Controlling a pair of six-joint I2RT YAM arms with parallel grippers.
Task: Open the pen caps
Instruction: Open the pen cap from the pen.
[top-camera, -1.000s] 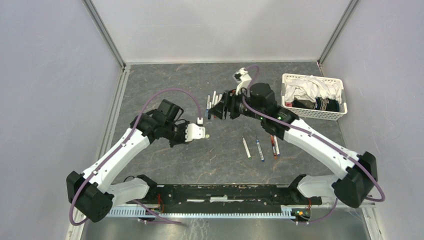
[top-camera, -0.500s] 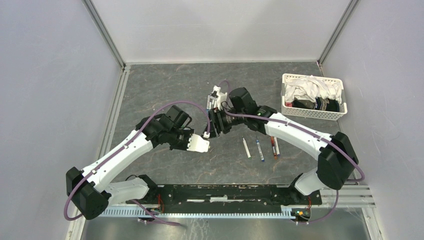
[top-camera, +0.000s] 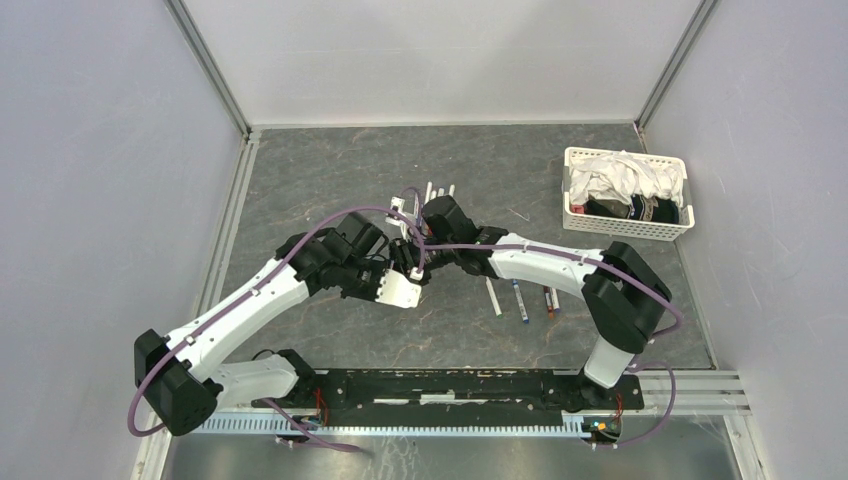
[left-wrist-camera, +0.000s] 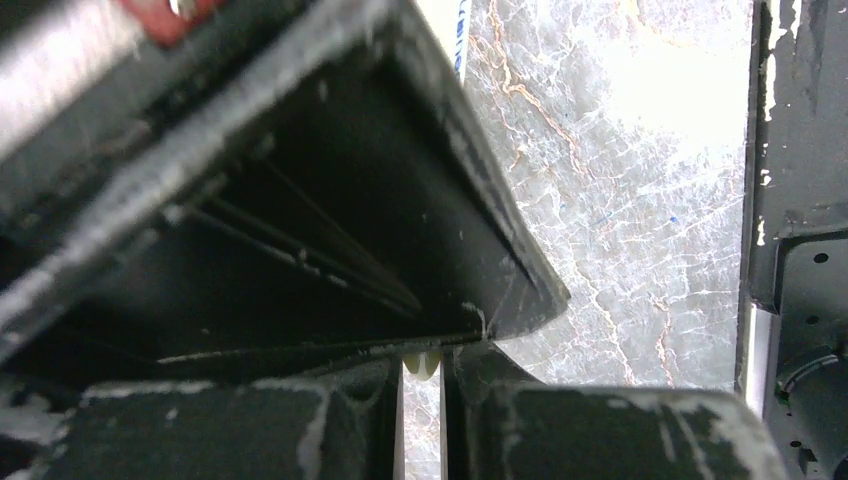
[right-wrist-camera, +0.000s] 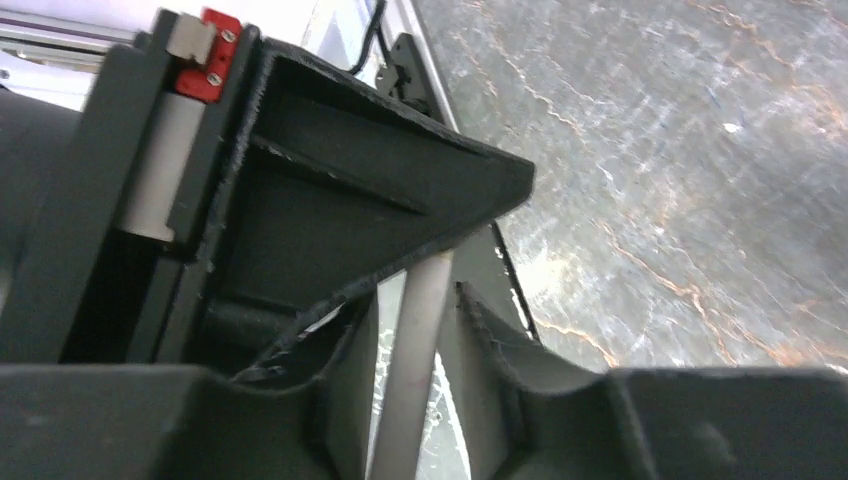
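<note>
My two grippers meet at mid-table. My right gripper is closing on the white barrel of a pen, which runs up between its fingers. My left gripper is closed to a narrow gap on a pale yellow pen cap, of which only the tip shows. The right gripper's black finger fills most of the left wrist view, just above my left fingertips. In the top view the held pen is hidden by the grippers.
Several pens lie at the back. More pens lie to the right of the grippers. A white basket with cloths stands at the back right. Metal rails border the mat.
My right arm has swung left and nearer, bringing its gripper from the back pens to my left gripper. My left gripper has stayed almost in place.
</note>
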